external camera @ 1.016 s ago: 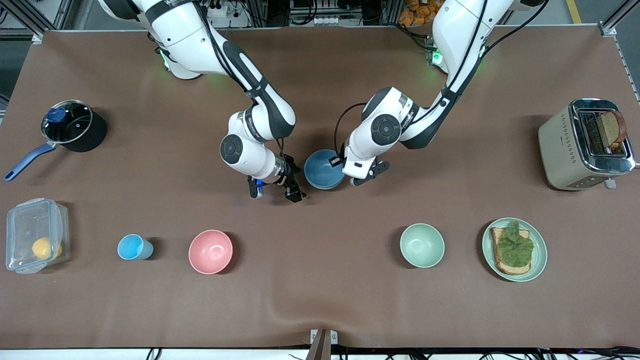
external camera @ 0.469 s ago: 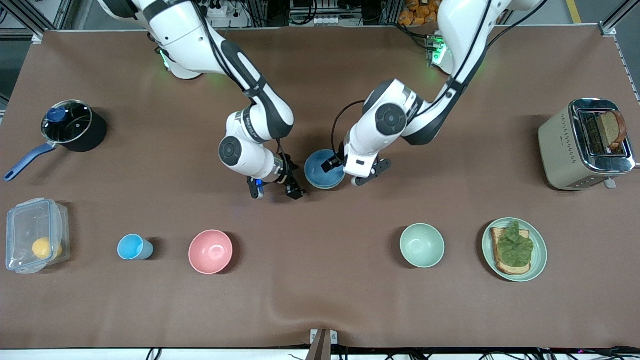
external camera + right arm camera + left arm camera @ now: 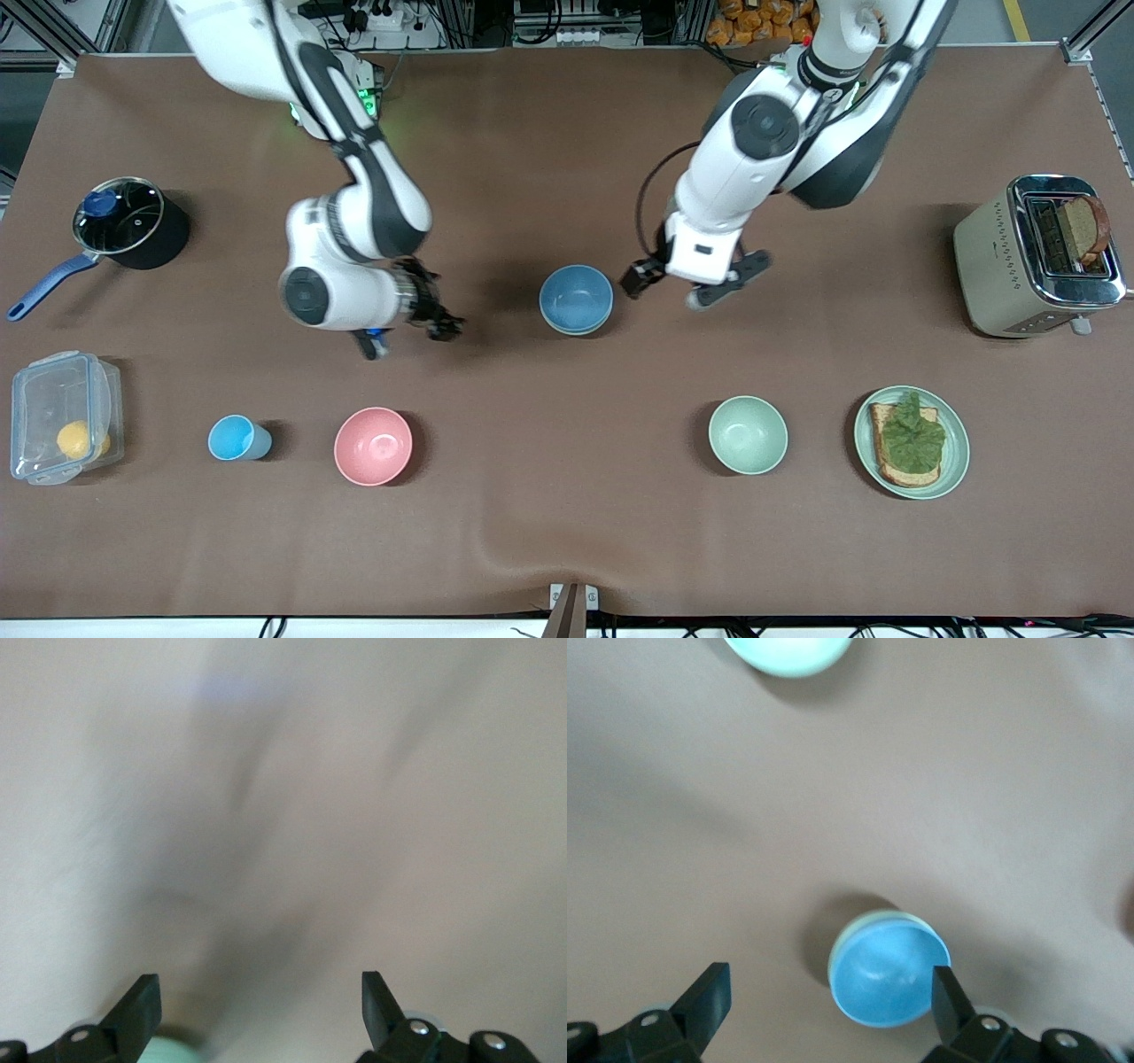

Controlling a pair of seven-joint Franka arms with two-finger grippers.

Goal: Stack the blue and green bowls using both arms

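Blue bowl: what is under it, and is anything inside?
The blue bowl sits nested in a green bowl, of which only a thin rim shows beneath it; the rest is covered. Nothing lies inside the blue bowl.

Blue bowl (image 3: 576, 295) nested in green bowl (image 3: 574, 328) (only rim visible), both grippers apart.

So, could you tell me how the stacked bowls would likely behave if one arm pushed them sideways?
The blue bowl sits nested in the green bowl, whose rim shows just beneath it, so they would probably slide together on the cloth. The top one is loose, so a high push might tip or lift it out. Both look rigid and light, likely plastic.
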